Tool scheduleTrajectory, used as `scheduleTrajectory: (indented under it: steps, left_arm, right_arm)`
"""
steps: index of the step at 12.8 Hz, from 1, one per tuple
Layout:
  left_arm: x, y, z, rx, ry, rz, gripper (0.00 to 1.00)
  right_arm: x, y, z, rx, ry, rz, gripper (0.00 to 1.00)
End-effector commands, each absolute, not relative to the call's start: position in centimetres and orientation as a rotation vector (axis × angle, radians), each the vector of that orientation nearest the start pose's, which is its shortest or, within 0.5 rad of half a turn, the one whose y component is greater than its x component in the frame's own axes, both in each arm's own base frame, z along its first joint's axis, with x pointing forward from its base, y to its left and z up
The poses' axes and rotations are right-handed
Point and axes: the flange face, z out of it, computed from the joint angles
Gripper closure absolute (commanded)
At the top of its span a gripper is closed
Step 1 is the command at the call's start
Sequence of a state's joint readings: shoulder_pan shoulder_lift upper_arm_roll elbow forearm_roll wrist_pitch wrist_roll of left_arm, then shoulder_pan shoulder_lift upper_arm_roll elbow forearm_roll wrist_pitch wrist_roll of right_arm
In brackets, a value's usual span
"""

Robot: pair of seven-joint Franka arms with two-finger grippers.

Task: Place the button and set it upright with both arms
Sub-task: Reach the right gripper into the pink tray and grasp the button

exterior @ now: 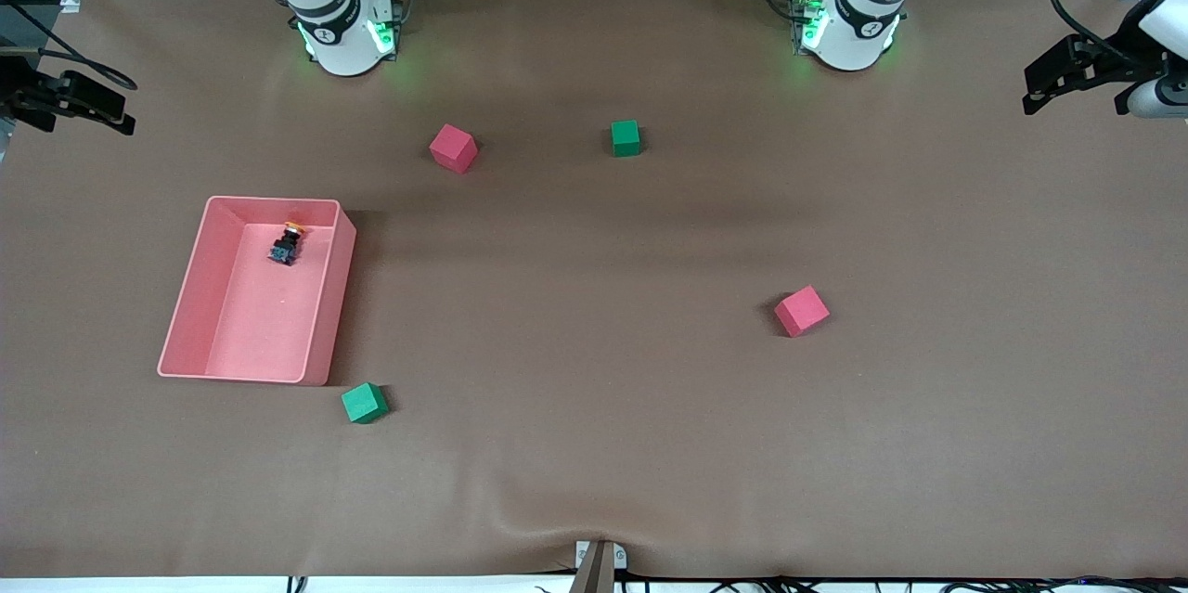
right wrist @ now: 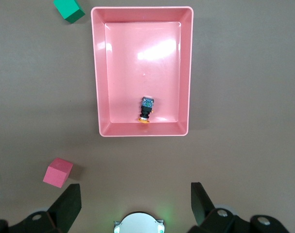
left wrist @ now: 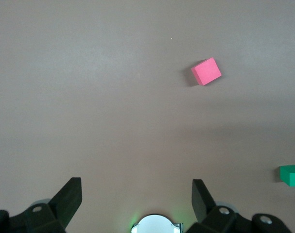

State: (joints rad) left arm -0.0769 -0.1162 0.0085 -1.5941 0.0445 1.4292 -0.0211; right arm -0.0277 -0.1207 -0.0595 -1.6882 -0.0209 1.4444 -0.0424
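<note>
The button (exterior: 287,245) lay on its side in the pink tray (exterior: 329,296) at the middle left of the front frame, its orange cap toward the tray wall nearest my bases, so it needed lifting out before it could stand upright. My right hand (right wrist: 135,204) hung high over the bench (exterior: 594,444) with its fingers spread wide and empty, looking straight down on the tray, which I judged suited a first reach. My left hand (left wrist: 136,199) waited open and empty above bare bench near a pink cube (left wrist: 206,71), ready to help.
</note>
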Motion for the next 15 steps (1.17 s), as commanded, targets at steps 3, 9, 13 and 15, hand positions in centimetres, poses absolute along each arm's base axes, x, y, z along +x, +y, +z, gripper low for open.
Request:
scheduleTrajectory:
  steps: [3, 9, 13, 15]
  left_arm:
    - [50.7, -2.6, 66.6, -3.115, 0.083, 0.085, 0.00]
    - [50.7, -2.9, 66.3, -3.100, 0.132, 0.111, 0.00]
    - [50.8, -2.9, 66.8, -3.100, 0.151, 0.092, 0.00]
    - [51.0, -3.2, 66.6, -3.115, 0.139, 0.095, 0.00]
  right_arm:
    - [48.6, -5.3, 63.7, -3.033, 0.098, 0.153, 0.00]
    - [51.2, -4.5, 57.1, -3.029, 0.098, 0.349, 0.00]
    - [53.2, -4.0, 47.5, -3.044, 0.103, 0.322, 0.00]
    - [52.4, -5.1, 41.7, -3.046, 0.149, 0.307, 0.00]
